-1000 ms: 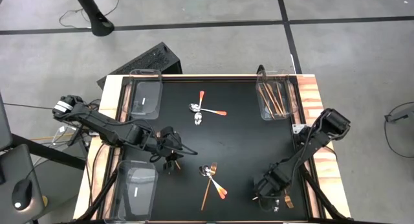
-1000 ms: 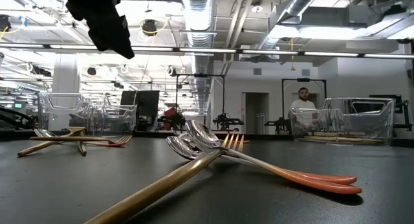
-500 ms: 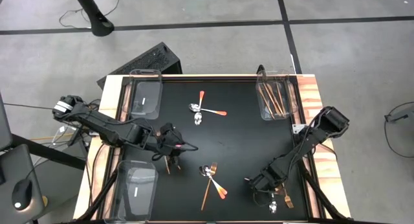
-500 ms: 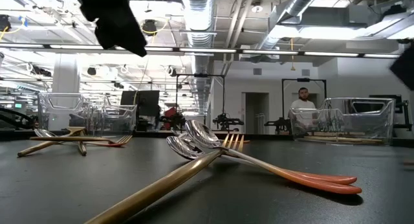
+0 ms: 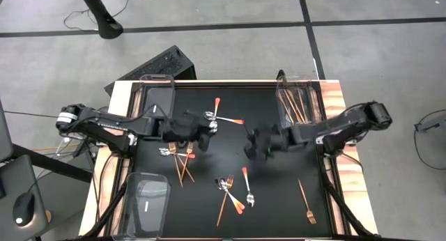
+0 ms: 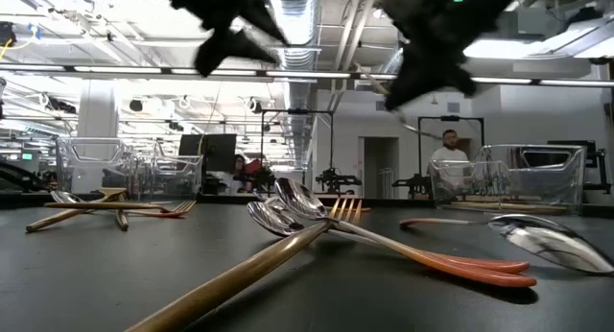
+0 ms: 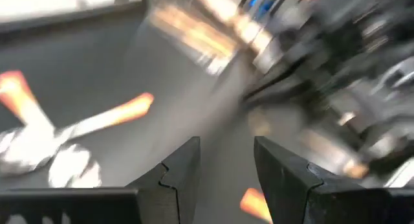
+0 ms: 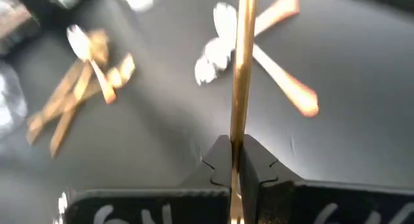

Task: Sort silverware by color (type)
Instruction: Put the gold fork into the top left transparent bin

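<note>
My right gripper (image 5: pixel 252 145) hangs over the table's middle, shut on a slim gold utensil (image 8: pixel 242 68); the utensil's far end runs out of the right wrist view. My left gripper (image 5: pixel 205 133) stands open just left of it, above the table, with nothing between its fingers (image 7: pixel 226 179). Two orange-handled spoons (image 5: pixel 217 120) lie crossed at the far middle. Gold pieces (image 5: pixel 179 159) lie in a heap at the left. A spoon-and-fork group (image 5: pixel 226 190), a single spoon (image 5: pixel 247 187) and a gold fork (image 5: pixel 306 203) lie flat near the front. My right gripper pinches the gold utensil's shaft (image 8: pixel 237 143) between its two fingers. The shaft runs forward out of the fingers, along them, toward the table's left. The utensil is lifted clear of the table.
A clear bin (image 5: pixel 311 105) at the far right holds copper pieces. Two more clear bins stand at the far left (image 5: pixel 157 105) and the near left (image 5: pixel 146 203). The two grippers are close together over the middle. A person (image 6: pixel 449 159) stands far behind the table.
My right gripper has risen from the near right corner and gone toward the table's middle with the gold utensil lifted clear. A spoon now lies near the front middle, where none lay before. My left gripper has gone toward the far right, uncovering the gold heap.
</note>
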